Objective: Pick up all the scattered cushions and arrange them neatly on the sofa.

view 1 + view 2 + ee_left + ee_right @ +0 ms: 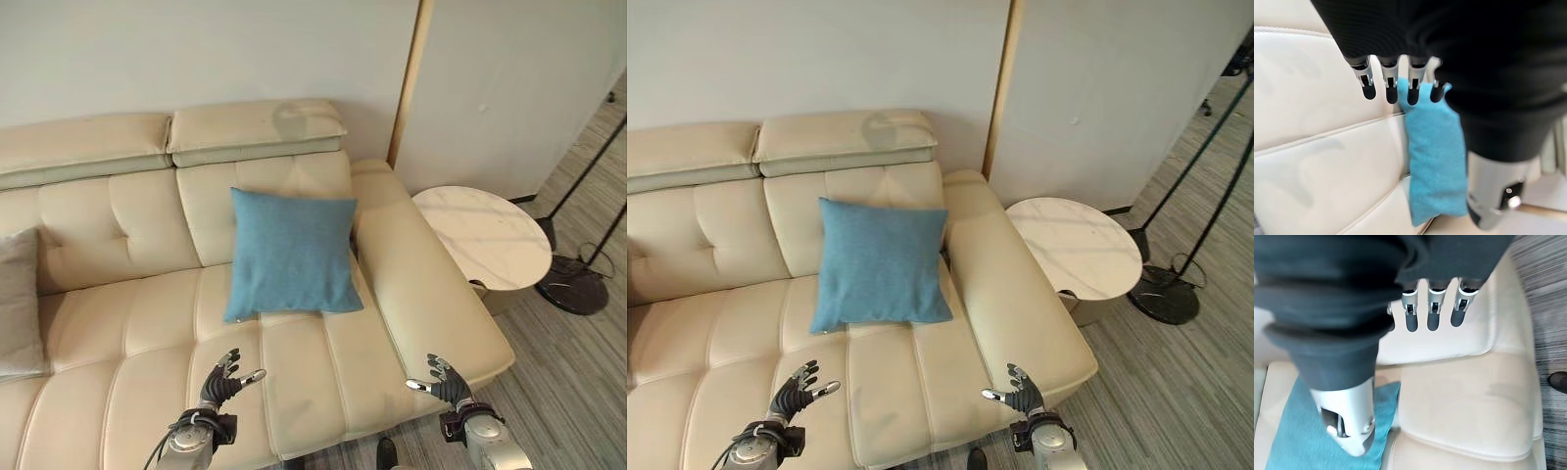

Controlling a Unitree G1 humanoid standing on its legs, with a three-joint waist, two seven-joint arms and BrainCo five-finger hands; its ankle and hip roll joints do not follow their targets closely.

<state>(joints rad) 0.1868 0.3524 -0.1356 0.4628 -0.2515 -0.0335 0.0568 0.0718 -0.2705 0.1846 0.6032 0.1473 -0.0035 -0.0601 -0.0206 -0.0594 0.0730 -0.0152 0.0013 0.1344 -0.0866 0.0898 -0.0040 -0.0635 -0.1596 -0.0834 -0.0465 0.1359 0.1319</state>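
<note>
At the far left edge of the cream sofa [147, 323] a grey cushion [18, 304] leans against the backrest, partly cut off by the view. Nearer, the left hand [221, 381] hovers over the front of the seat with fingers relaxed and spread, holding nothing. Further right, the blue cushion [292, 253] stands propped upright against the backrest, close beside the right armrest, its lower edge on the seat. The right hand [444, 382] hangs over the near end of that armrest, likewise released and empty. A round marble side table [480, 235] stands to the right. The blue cushion looks placed; to finish well, both hands should draw clear without brushing it, then check for remaining cushions.
</note>
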